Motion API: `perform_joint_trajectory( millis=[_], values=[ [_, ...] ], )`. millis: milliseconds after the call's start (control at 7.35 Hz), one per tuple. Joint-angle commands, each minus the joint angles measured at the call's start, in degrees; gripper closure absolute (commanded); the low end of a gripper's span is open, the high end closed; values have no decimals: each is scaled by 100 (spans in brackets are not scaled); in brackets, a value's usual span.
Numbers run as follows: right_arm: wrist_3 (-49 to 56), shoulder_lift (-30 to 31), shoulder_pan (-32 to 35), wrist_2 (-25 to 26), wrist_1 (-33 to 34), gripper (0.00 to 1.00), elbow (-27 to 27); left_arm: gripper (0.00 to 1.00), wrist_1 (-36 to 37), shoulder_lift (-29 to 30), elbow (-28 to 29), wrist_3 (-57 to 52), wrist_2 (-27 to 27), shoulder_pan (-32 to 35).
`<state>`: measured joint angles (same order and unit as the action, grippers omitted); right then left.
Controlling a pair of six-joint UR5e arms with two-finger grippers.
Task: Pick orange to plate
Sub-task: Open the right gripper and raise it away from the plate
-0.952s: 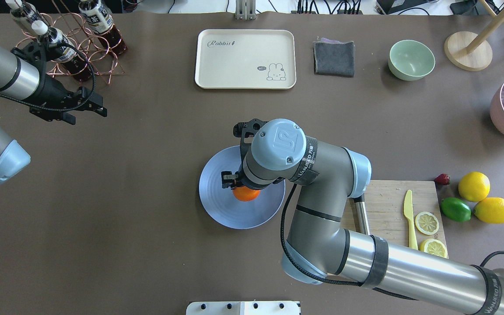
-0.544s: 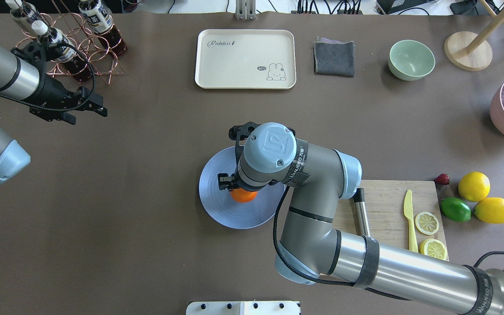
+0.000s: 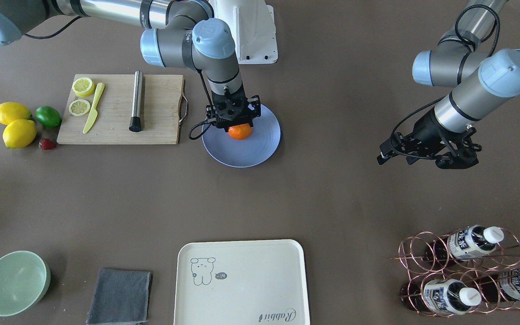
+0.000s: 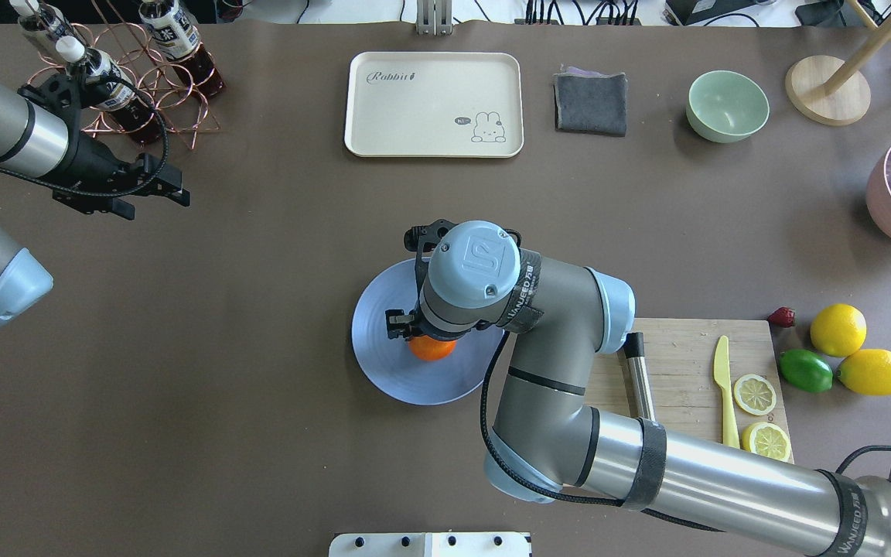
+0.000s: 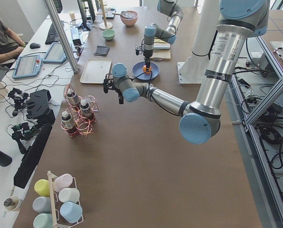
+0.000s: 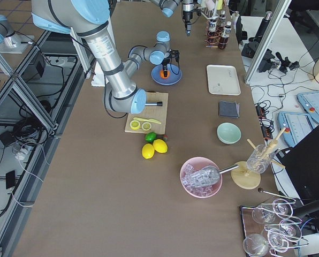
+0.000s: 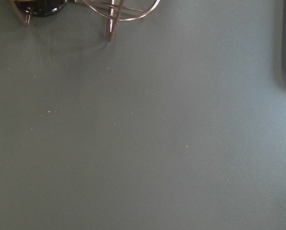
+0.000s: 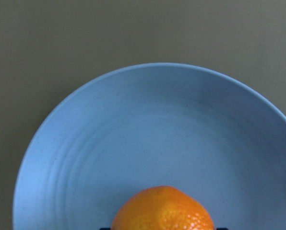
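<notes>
The orange (image 3: 240, 132) is over the near half of the periwinkle-blue plate (image 3: 251, 153), at mid-table. My right gripper (image 3: 239, 125) comes straight down on it and is opening around the orange, a finger on either side. From overhead the wrist covers most of the orange (image 4: 431, 350), and the plate (image 4: 384, 363) shows around it. In the right wrist view the orange (image 8: 163, 211) fills the bottom middle, over the plate (image 8: 133, 134). I cannot tell whether it touches the plate. My left gripper (image 4: 171, 189) hovers open and empty, far off by the bottle rack.
A cutting board (image 4: 685, 363) with a yellow knife, lemon slices and a steel rod lies right of the plate. Two lemons (image 4: 838, 329), a lime (image 4: 805, 370) and a strawberry lie beyond. A cream tray (image 4: 434, 104), grey cloth (image 4: 591, 100), green bowl (image 4: 727, 105) and bottle rack (image 4: 128, 77) line the far edge.
My right arm has shifted a little to the left and towards the robot, carrying the orange slightly across the plate. The left arm has stayed put.
</notes>
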<state>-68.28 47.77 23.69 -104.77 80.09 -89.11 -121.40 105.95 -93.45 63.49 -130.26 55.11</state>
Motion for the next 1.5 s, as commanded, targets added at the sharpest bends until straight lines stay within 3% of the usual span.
perform_joint_trajectory(
  millis=[0, 136, 272, 544, 816, 1088, 1360],
  values=[
    [25, 21, 257, -104, 24, 0, -193, 3, 107, 13, 11, -21, 18, 17],
    [78, 343, 712, -601, 94, 0, -569, 3, 142, -109, 37, -378, 1, 183],
    [148, 860, 1360, -1224, 103, 0, -1086, 3, 465, -423, 11, -1478, -234, 628],
    [1616, 1897, 2889, -2543, 121, 0, -1425, 3, 1649, -888, 37, -3945, -963, 2268],
    [3715, 3039, 3901, -2628, 147, 0, -1199, 3, 2625, -1007, 2, -5316, -975, 2994],
    [5091, 3754, 5219, -3310, 252, 0, -934, 3, 3103, -1050, 46, -5724, -1018, 3225],
    [6836, 4125, 6048, -3270, 1206, 0, -872, 3, 3034, -1174, 107, -5743, -940, 3208]
  ],
)
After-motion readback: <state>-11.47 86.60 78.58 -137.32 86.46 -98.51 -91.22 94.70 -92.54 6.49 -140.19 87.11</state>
